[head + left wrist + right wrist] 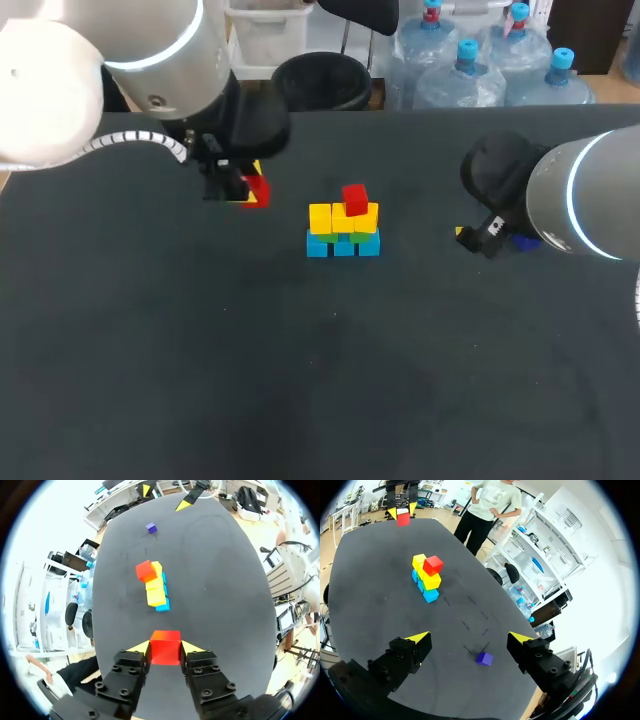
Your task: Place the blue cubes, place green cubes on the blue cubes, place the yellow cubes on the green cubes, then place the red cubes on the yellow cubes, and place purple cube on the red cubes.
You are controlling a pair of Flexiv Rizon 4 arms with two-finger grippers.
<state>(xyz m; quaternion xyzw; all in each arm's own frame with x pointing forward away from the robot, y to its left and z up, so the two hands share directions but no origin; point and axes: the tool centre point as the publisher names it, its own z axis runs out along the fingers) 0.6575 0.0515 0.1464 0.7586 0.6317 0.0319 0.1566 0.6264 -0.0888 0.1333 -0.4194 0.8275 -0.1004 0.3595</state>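
Observation:
A cube stack (343,228) stands mid-table: blue cubes at the base, green above them, yellow on top, and one red cube (354,199) on the yellow row. The same stack (155,586) lies ahead of my left gripper (165,647), which is shut on a second red cube (165,647) held above the table to the stack's left (252,190). My right gripper (468,639) is open, hovering over the purple cube (484,658) at the right (524,241). The purple cube (151,528) also shows far ahead in the left wrist view.
The dark table (320,380) stretches wide in front of the stack. A black bin (322,82) sits just past the table's far edge behind the stack.

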